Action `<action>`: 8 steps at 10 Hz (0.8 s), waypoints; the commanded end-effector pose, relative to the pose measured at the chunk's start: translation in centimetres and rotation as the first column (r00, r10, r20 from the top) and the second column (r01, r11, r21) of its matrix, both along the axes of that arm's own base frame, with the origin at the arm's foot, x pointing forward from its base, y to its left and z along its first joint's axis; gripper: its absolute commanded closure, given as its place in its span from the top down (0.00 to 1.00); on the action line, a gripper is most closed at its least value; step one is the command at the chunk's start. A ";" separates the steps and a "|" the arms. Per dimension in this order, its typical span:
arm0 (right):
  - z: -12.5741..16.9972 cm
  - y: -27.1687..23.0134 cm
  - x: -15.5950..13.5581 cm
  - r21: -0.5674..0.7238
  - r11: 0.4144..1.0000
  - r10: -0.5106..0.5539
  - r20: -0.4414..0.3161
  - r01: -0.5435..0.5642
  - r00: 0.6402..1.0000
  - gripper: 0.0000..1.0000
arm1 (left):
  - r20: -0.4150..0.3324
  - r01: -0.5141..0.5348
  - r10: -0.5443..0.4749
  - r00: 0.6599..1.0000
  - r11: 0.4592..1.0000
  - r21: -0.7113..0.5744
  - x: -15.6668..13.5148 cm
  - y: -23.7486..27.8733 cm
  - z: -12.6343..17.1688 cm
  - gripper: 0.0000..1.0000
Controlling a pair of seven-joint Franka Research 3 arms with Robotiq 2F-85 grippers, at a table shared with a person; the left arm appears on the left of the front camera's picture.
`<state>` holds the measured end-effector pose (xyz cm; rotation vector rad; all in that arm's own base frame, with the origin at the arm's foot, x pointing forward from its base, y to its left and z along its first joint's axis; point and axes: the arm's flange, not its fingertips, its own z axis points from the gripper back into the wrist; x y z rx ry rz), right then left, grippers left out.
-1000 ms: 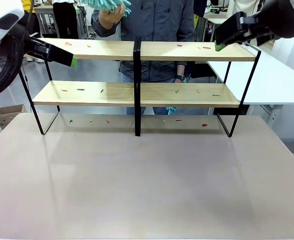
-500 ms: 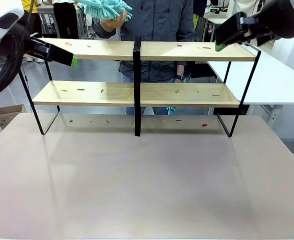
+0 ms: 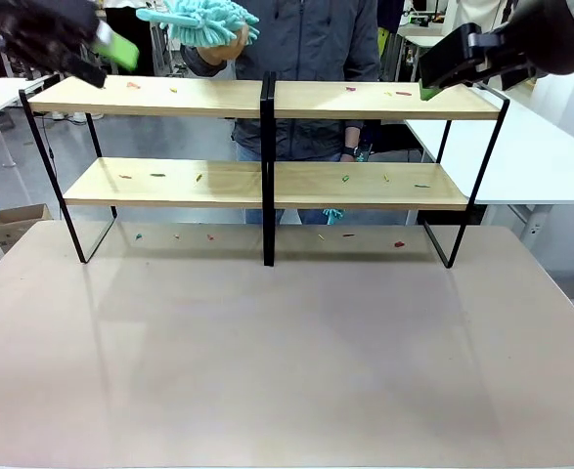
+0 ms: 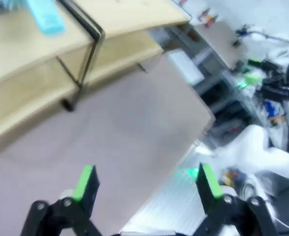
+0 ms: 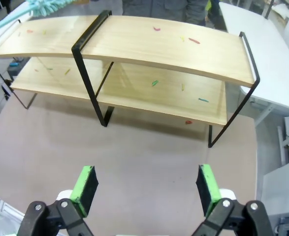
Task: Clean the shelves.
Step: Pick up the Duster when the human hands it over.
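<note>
We see the shelves (image 3: 218, 183) standing on the far part of the table (image 3: 287, 371). Small coloured scraps (image 3: 345, 179) lie on all four boards and on the tabletop beneath, either side of the central upright (image 3: 267, 166).

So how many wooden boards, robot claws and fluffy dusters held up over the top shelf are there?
Wooden boards of the shelves: 4
Robot claws: 2, the left claw and the right claw
Fluffy duster: 1
Total: 7
</note>
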<state>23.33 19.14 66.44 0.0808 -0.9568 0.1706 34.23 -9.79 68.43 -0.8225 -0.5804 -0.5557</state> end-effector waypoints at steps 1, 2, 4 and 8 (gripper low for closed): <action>0.0 0.1 0.0 0.002 1.000 0.002 0.001 -0.002 1.000 1.00 | -0.179 -0.150 0.164 0.970 0.985 0.085 0.5 0.5 -0.3 1.00; 0.0 0.1 0.0 0.002 1.000 0.002 0.001 -0.002 1.000 1.00 | 0.000 0.000 0.000 1.000 1.000 0.000 0.0 0.0 0.0 1.00; 0.0 0.1 0.0 0.002 1.000 0.002 0.001 -0.002 1.000 1.00 | -0.224 0.001 -0.012 0.974 0.999 -0.048 2.9 1.4 1.0 1.00; 0.0 0.1 0.0 0.002 1.000 0.002 0.001 -0.002 1.000 1.00 | -0.628 -0.217 -0.114 0.770 0.879 -0.425 18.4 2.9 3.0 1.00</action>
